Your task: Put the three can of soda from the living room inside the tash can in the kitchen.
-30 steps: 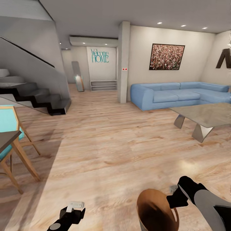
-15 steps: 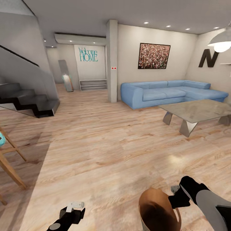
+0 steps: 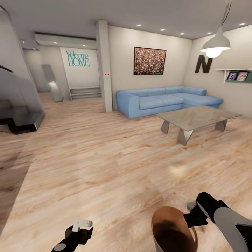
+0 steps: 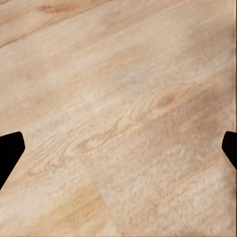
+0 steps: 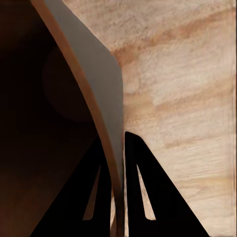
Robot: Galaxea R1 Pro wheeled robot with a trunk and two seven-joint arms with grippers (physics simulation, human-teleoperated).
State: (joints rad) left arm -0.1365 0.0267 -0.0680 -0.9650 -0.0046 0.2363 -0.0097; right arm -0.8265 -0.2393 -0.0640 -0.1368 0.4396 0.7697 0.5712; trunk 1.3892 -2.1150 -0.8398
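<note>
While the robot stands on the wood plank floor (image 3: 105, 164) of the living room, the room opens ahead and to the right: a blue sofa (image 3: 164, 101) sits against the far wall, and a low glass-topped counter (image 3: 196, 117) on angled legs stands in front of it, well apart from both arms. No soda cans can be made out on that counter or on the floor from here; they are either hidden or too small to tell.

Closer in, the trash can (image 3: 171, 229) hangs at the robot's right side, upright, with its brown inside facing up and its wider rim uppermost, so its long axis runs roughly vertical. The right jaws (image 3: 193, 216) are clamped on its rim; in the right wrist view one finger sits inside the brown wall (image 5: 59, 98) and the other outside the pale wall, pinching the edge between them.

The left jaws (image 3: 82, 224) hover low over bare floor, spread wide and holding nothing; the left wrist view shows the two fingertips (image 4: 10, 150) far apart.

As a judgement, the free left arm is the one to fetch cans, which likely lie ahead toward the sofa side.
</note>
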